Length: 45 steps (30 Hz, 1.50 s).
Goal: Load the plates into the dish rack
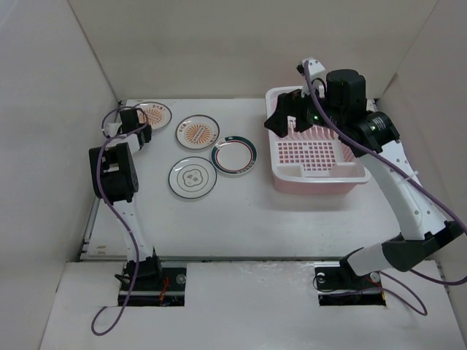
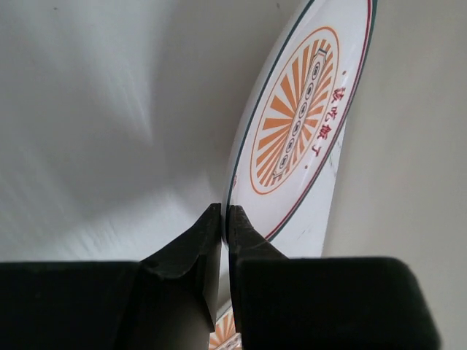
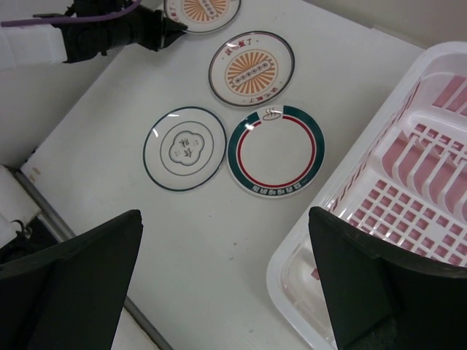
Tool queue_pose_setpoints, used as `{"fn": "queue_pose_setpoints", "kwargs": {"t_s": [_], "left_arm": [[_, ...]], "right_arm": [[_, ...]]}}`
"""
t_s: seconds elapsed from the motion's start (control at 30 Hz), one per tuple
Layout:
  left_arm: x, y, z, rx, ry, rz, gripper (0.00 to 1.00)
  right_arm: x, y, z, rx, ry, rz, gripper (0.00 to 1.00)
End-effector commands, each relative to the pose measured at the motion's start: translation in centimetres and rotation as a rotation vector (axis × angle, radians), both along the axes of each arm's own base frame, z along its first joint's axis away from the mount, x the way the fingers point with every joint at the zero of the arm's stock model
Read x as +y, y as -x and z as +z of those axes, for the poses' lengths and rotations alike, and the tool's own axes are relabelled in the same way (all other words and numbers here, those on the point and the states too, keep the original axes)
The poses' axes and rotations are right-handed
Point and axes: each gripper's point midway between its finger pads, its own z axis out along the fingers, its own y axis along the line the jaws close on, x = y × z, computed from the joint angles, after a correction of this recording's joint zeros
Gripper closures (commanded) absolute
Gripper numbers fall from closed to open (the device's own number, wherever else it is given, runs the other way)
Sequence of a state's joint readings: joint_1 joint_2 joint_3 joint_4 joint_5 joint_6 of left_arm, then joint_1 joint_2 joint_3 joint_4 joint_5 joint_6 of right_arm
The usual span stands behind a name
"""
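Four white plates lie at the back left of the table. An orange sunburst plate (image 1: pixel 155 113) is farthest left, and my left gripper (image 1: pixel 140 133) is shut on its near rim. In the left wrist view the two fingers (image 2: pixel 244 233) pinch the edge of this plate (image 2: pixel 292 124). A second sunburst plate (image 1: pixel 197 131), a green-rimmed plate (image 1: pixel 234 155) and a thin-ringed plate (image 1: pixel 192 177) lie flat. The pink dish rack (image 1: pixel 315 157) stands to the right with no plates in it. My right gripper (image 1: pixel 289 118) is open and empty above the rack's left rim (image 3: pixel 306 248).
White walls close in the table on the left, back and right. The table's front edge with a grey strip (image 3: pixel 73 226) runs below the plates. A purple cable (image 1: pixel 120 219) hangs along the left arm.
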<state>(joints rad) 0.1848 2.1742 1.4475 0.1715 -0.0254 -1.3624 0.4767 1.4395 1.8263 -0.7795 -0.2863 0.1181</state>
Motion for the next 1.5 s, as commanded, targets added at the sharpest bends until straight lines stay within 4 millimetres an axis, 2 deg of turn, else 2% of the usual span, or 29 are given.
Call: {"fn": "queue_pose_setpoints", "kwargs": {"t_s": [0.0,0.07,0.17,0.2,0.23,0.27,0.3,0.33,0.37,0.43,0.5,0.53,0.57,0.6,0.63,0.67,0.7,0.73,0.77,0.8,0.87,0.9,0.97,1.0,1.03,1.13,1.17,1.3,1.47], "left_arm": [[-0.2,1.0,5.2,0.036,-0.224,-0.124,1.00],[-0.6,1.1,7.6,0.036,-0.295,-0.171,1.00],[-1.6,1.4,10.3,-0.008,-0.389,-0.274,1.00],[-2.4,1.5,13.2,-0.073,-0.425,-0.295,1.00],[-2.9,2.2,13.5,-0.071,-0.447,-0.319,1.00],[-3.0,2.5,14.8,-0.079,-0.513,-0.340,1.00],[-3.4,3.4,16.7,-0.088,-0.555,-0.353,1.00],[-4.6,3.8,17.6,-0.093,-0.593,-0.388,1.00],[-5.0,4.3,18.4,-0.092,-0.630,-0.403,1.00],[-5.3,5.8,21.1,-0.103,-0.731,-0.426,1.00],[-5.8,7.0,22.2,-0.108,-0.746,-0.442,1.00],[-5.7,8.0,23.1,-0.096,-0.754,-0.451,1.00],[-6.1,8.3,24.7,-0.116,-0.749,-0.464,1.00],[-6.3,8.7,25.0,-0.106,-0.725,-0.469,1.00],[-6.6,10.0,24.9,-0.061,-0.692,-0.492,1.00],[-6.9,10.4,25.5,-0.055,-0.664,-0.494,1.00],[-7.3,10.6,27.9,-0.093,-0.623,-0.473,1.00],[-7.6,11.1,28.7,-0.091,-0.594,-0.472,1.00],[-8.2,12.1,27.8,-0.031,-0.534,-0.498,1.00],[-8.8,12.3,29.8,-0.067,-0.503,-0.502,1.00],[-10.5,12.8,30.1,-0.065,-0.398,-0.547,1.00],[-11.1,13.5,29.5,-0.038,-0.348,-0.564,1.00],[-14.4,14.9,28.1,-0.031,-0.192,-0.619,1.00],[-15.2,15.5,28.5,-0.062,-0.148,-0.631,1.00],[-17.2,16.4,26.3,-0.022,-0.087,-0.677,1.00],[-20.6,18.4,26.2,-0.042,0.024,-0.726,1.00],[-20.9,19.0,25.4,-0.020,0.053,-0.729,1.00],[-22.3,20.2,25.2,-0.024,0.126,-0.773,1.00],[-22.6,20.7,26.3,-0.053,0.149,-0.781,1.00]], "right_arm": [[0.1,-0.5,2.4,-0.132,-0.027,-0.020,0.00],[1.2,0.0,1.8,-0.118,-0.048,0.051,0.00],[2.1,-0.7,0.0,-0.105,-0.079,0.096,0.00],[2.3,-0.5,-0.3,-0.092,-0.104,0.135,0.00],[2.8,-0.8,-1.0,-0.087,-0.110,0.157,0.00],[2.6,-1.3,-1.5,-0.075,-0.108,0.153,0.00],[2.5,-1.9,-1.5,-0.079,-0.101,0.130,0.00],[2.2,-2.0,-0.7,-0.098,-0.094,0.116,0.00],[2.0,-2.7,-1.8,-0.084,-0.055,0.105,0.00],[1.6,-3.5,-1.6,-0.101,-0.033,0.073,0.00],[1.5,-3.7,-1.1,-0.118,-0.027,0.064,0.00],[1.4,-4.0,-1.5,-0.111,-0.021,0.055,0.00],[1.6,-3.9,-0.7,-0.135,-0.013,0.049,0.01],[1.7,-3.8,-1.4,-0.166,0.069,0.070,0.01],[0.2,-4.9,-1.6,-0.219,0.190,-0.059,0.01],[2.6,-3.1,-1.8,-0.271,0.274,-0.022,0.00],[2.8,-3.0,-2.5,-0.338,0.376,-0.023,0.00],[3.2,-2.8,-3.1,-0.364,0.425,-0.036,0.00],[3.8,-2.2,-3.4,-0.391,0.474,-0.059,0.00],[4.1,-2.0,-4.5,-0.401,0.518,-0.064,0.00],[5.0,-2.0,-4.2,-0.472,0.565,-0.082,0.00],[5.9,-1.4,-4.1,-0.492,0.581,-0.087,0.00],[7.7,-1.2,-3.7,-0.523,0.556,-0.068,0.00],[8.7,-0.5,-3.3,-0.549,0.545,-0.053,0.00],[9.5,-0.4,-2.7,-0.583,0.519,-0.050,0.00],[10.7,0.1,-2.9,-0.644,0.560,-0.026,0.04],[11.2,0.1,-3.1,-0.660,0.585,-0.015,0.04],[12.4,0.5,-4.4,-0.690,0.631,0.099,0.04],[13.8,1.9,-6.1,-0.675,0.653,0.265,0.07]]}}
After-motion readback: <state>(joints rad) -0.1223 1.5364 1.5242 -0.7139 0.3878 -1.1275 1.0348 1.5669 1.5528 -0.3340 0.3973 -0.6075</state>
